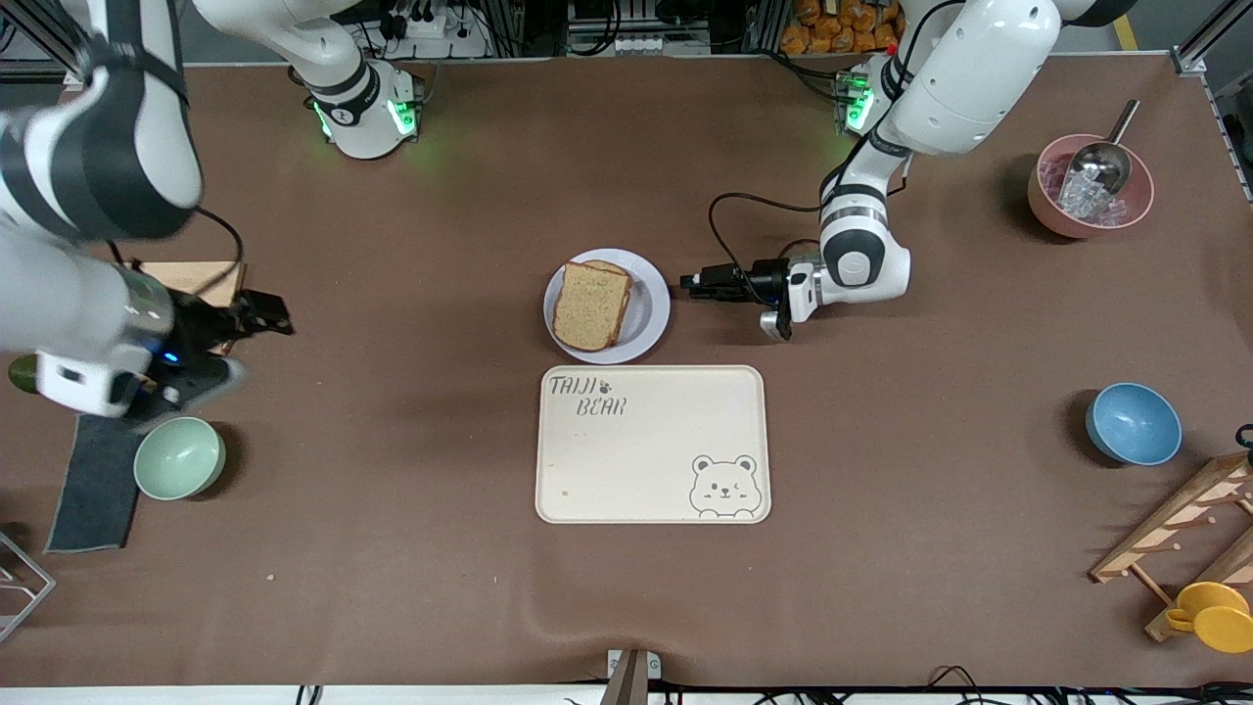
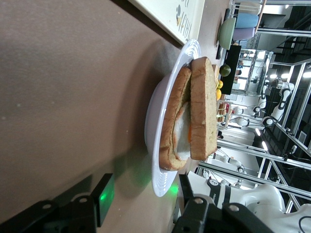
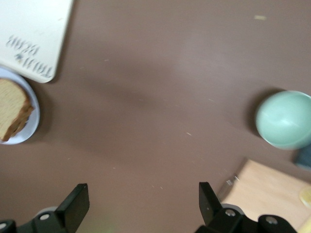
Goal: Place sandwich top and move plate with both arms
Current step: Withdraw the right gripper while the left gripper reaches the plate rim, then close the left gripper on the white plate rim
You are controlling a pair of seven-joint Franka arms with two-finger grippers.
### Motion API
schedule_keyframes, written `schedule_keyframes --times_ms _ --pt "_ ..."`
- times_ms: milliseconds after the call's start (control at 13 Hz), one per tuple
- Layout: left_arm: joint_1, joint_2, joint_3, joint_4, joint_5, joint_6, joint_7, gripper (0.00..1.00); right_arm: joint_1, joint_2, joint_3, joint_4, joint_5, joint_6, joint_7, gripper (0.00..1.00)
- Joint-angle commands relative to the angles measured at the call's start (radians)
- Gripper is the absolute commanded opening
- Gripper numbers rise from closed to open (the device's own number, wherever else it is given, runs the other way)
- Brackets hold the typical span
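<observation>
The sandwich top [image 1: 591, 305], a brown bread slice, lies on the stack on the lavender-white plate [image 1: 654, 315] at mid-table. In the left wrist view the top slice [image 2: 203, 111] sits over a lower slice with egg white showing between them, on the plate [image 2: 160, 179]. My left gripper [image 1: 691, 284] is low by the plate's rim on the side toward the left arm's end, open, the rim just beyond its fingertips [image 2: 104, 199]. My right gripper [image 1: 266, 315] is open and empty over bare table toward the right arm's end, also in its wrist view [image 3: 142, 204].
A cream bear tray [image 1: 653, 446] lies just nearer the camera than the plate. A green bowl [image 1: 179, 457], dark cloth [image 1: 98, 480] and wooden board [image 1: 201, 279] are at the right arm's end. A blue bowl [image 1: 1134, 423], pink bowl with scoop [image 1: 1090, 186] and wooden rack [image 1: 1184, 529] are at the left arm's end.
</observation>
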Motion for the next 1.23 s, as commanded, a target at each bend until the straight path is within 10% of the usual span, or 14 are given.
schedule_keyframes --times_ms 0,386,1158 --pt "-0.025 0.042 -0.005 0.046 -0.059 0.017 0.038 0.56 -0.063 -0.096 0.039 -0.064 -0.064 0.017 0.158 1.00" --pt "-0.062 0.090 -0.004 0.115 -0.106 0.017 0.044 0.52 -0.365 -0.173 0.278 -0.061 -0.070 -0.057 0.284 1.00" --pt "-0.077 0.121 -0.004 0.159 -0.137 0.017 0.107 0.11 -0.392 -0.265 0.277 -0.066 -0.083 -0.109 0.338 1.00"
